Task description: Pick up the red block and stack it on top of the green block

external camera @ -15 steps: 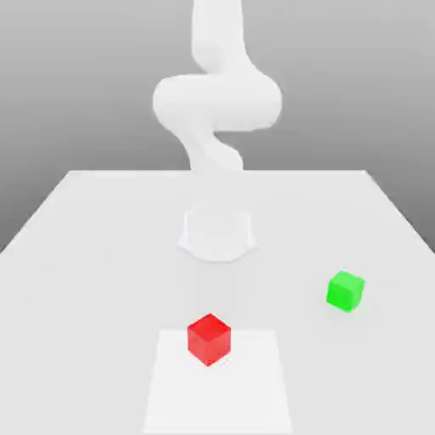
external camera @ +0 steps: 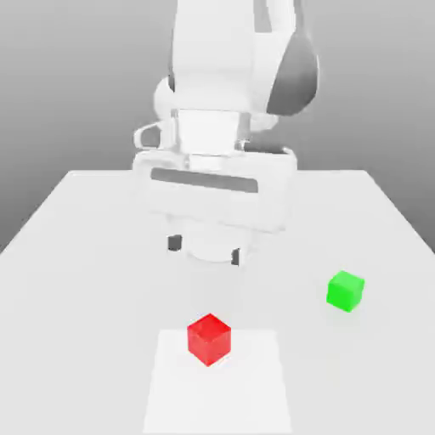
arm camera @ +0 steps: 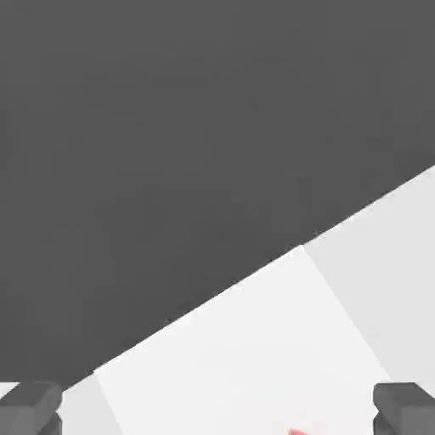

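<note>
Two blocks: red block (external camera: 209,338) sits on the pale square (external camera: 255,399); green block (external camera: 346,290) well apart, toward the exterior view's right.
Gripper (external camera: 205,250): fingers spread wide, holding nothing, above and behind the red block.
Risk: a descent off-centre could nudge the red block aside.
Cause: the red block sits cornerwise to the fingers.
</note>
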{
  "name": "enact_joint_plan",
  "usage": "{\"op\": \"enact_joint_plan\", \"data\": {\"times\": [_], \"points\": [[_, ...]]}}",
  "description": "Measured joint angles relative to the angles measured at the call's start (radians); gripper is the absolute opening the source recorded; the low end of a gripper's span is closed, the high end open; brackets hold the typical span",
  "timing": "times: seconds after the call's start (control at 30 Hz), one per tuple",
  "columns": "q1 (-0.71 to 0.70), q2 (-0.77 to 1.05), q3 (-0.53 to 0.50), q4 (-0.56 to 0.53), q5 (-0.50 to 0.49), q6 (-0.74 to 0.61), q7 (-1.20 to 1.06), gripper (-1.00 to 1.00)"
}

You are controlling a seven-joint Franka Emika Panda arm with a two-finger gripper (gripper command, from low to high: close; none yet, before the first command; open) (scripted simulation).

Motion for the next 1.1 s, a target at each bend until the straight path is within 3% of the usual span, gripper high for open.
{"op": "enact_joint_plan", "data": {"times": [0.1,0.3,0.33,0.57,0.8,1.1], "points": [[-0.015,0.147,0.005,-0.074,-0.003,0.105,0.113,0.00],[0.032,0.377,-0.077,-0.060,-0.134,0.295,0.232,0.00],[0.050,0.405,-0.098,-0.056,-0.144,0.319,0.239,-1.00],[0.054,0.408,-0.102,-0.056,-0.148,0.323,0.243,-1.00],[0.039,0.181,-0.051,-0.089,-0.013,0.131,0.146,-1.00],[0.218,0.063,0.085,-0.125,0.074,0.050,0.220,-1.00]]}}
